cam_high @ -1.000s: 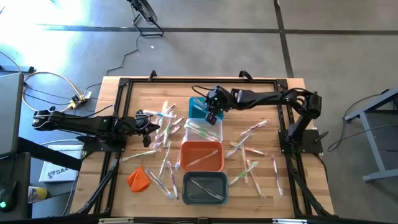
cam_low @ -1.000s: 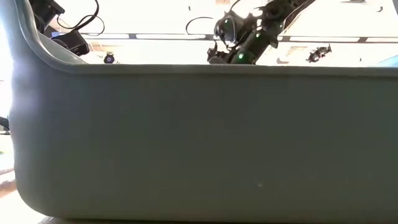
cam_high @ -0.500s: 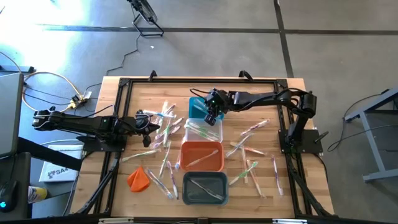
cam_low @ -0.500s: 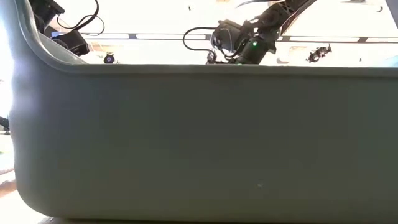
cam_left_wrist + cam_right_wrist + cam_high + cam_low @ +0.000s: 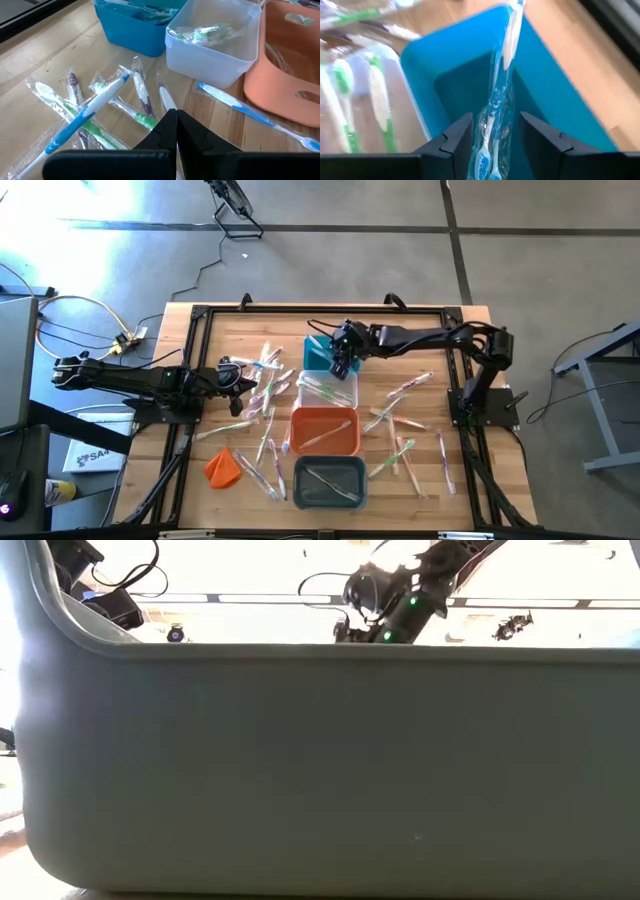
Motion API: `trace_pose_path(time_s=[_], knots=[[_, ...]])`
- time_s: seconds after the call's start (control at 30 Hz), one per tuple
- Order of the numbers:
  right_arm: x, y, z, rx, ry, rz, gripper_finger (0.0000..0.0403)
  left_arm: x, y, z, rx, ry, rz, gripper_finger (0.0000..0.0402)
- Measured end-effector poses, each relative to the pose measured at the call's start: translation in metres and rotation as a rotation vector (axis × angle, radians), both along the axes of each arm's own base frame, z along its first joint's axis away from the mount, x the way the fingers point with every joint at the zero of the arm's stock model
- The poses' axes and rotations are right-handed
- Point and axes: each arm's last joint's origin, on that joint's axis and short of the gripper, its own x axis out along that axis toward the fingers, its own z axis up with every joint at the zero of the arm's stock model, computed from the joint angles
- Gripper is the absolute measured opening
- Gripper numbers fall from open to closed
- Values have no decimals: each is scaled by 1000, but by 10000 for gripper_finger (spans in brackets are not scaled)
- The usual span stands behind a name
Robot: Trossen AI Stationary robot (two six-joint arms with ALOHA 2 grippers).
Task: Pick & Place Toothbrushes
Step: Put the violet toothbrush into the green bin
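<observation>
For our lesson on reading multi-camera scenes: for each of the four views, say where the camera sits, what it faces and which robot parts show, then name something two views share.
High view: overhead, facing down on the table at an angle; both arms show.
Low view: at table-top height, almost wholly blocked by a grey bin wall; the right arm shows above it.
Left wrist view: on the left arm, facing wrapped toothbrushes; the left gripper is shut.
Right wrist view: on the right arm, over the teal bin; the right gripper is open around a wrapped blue toothbrush.
Shared: both wrist views show the teal bin and the clear bin.

Low view almost wholly blocked by grey bin wall [image 5: 320, 770].
</observation>
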Motion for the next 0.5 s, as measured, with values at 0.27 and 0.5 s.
trace_pose_path(time_s=[0.27, 0.5], knots=[[-14, 4, 44, -94, -110, 59, 108, 0, 0, 0, 0, 0, -1, 0], [-28, 9, 71, -118, -178, 59, 77, 0, 0, 0, 0, 0, -1, 0]])
